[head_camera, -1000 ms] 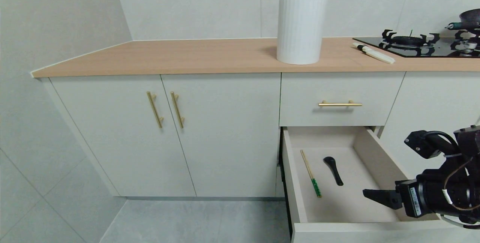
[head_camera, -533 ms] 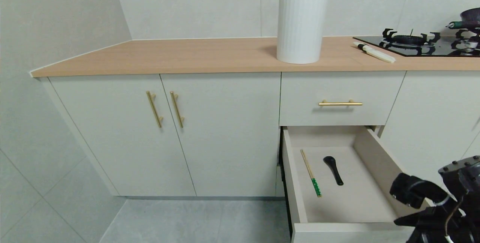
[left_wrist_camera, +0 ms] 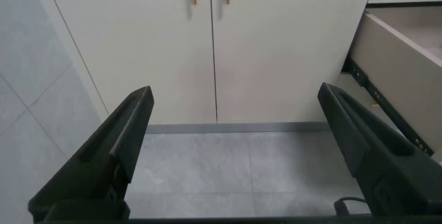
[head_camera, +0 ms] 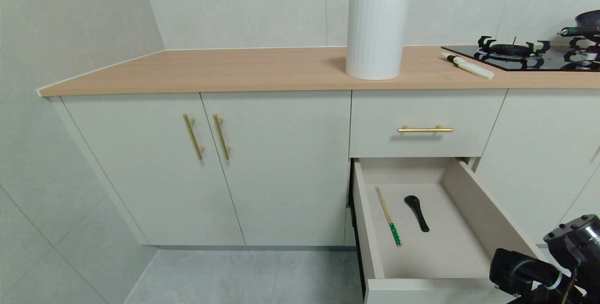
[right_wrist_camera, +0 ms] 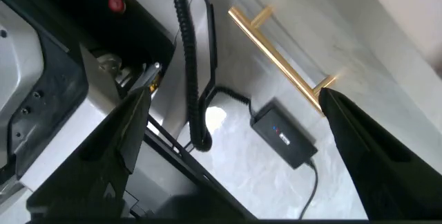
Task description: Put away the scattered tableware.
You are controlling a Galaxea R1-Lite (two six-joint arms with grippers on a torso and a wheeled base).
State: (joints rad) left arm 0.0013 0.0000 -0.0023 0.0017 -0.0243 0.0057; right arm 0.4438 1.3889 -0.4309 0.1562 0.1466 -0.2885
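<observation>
Head view: chopsticks (head_camera: 388,217) and a black spoon (head_camera: 416,212) sit side by side, not touching, in the open drawer (head_camera: 473,210), just past the right arm (head_camera: 565,252).

Left wrist: left gripper (left_wrist_camera: 235,96) has its fingers wide apart, with the cabinet doors (left_wrist_camera: 276,37) ahead of it.

Right wrist: right gripper (right_wrist_camera: 235,99) is spread apart as well, with a gold handle (right_wrist_camera: 276,58) just beyond it.

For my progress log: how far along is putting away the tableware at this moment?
Done: the chopsticks and black spoon lie inside the open drawer. In hand: nothing; the left gripper and right gripper are both open and empty. Left: the drawer is not yet closed.
</observation>
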